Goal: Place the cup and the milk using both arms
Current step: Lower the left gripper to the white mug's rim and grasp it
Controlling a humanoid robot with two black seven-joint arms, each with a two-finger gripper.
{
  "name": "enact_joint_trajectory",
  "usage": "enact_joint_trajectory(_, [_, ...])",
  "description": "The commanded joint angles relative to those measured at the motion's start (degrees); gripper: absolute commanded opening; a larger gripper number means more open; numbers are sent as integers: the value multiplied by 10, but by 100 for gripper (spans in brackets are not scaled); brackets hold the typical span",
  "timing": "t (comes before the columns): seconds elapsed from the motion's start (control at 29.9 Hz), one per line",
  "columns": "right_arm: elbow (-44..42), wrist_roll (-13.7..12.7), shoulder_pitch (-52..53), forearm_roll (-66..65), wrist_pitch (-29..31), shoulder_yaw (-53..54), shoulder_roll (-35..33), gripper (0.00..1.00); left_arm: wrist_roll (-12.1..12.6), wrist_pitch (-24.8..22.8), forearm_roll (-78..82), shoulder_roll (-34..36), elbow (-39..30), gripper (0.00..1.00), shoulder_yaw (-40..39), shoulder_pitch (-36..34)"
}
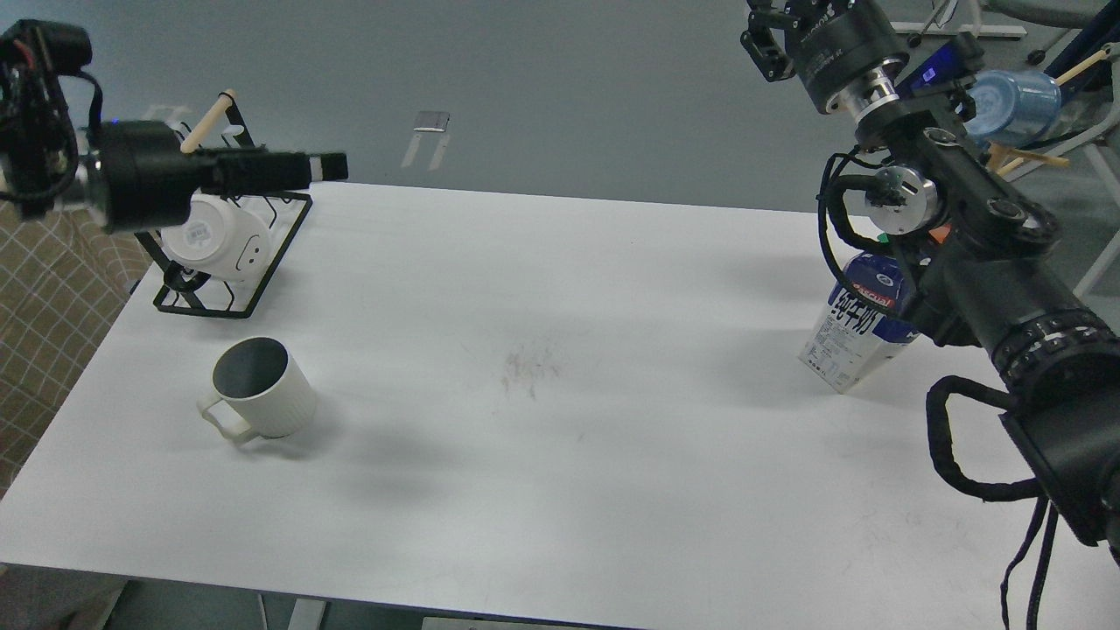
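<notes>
Head view: ribbed mug (260, 386) stands free lower left, milk carton (853, 337) right edge behind arm. Left gripper (325, 166) empty, opening unclear; right gripper (759, 37) indistinct. Neither grasped, presumably pre-reach.

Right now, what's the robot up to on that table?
Nothing is held yet. The ribbed cup stands upright on the white table, front left, handle toward the near-left. The left gripper hovers above and behind it, near the black wire rack holding a smiley-face cup. The milk stands at the right, partly hidden behind the right arm. The right gripper is raised well above it.
</notes>
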Motion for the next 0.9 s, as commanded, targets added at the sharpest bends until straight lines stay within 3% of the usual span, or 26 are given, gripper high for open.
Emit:
enact_joint_trajectory(0.0, [4, 0, -1, 0, 0, -1, 0, 100, -11, 0, 94, 39, -9, 100, 0, 49])
enact_joint_trajectory(0.27, [20, 0, -10, 0, 0, 0, 0, 100, -11, 0, 138, 17, 56, 100, 5, 114])
enact_joint_trajectory(0.87, [28, 0, -13, 0, 0, -1, 0, 100, -11, 1, 138, -99, 200, 99, 45, 118])
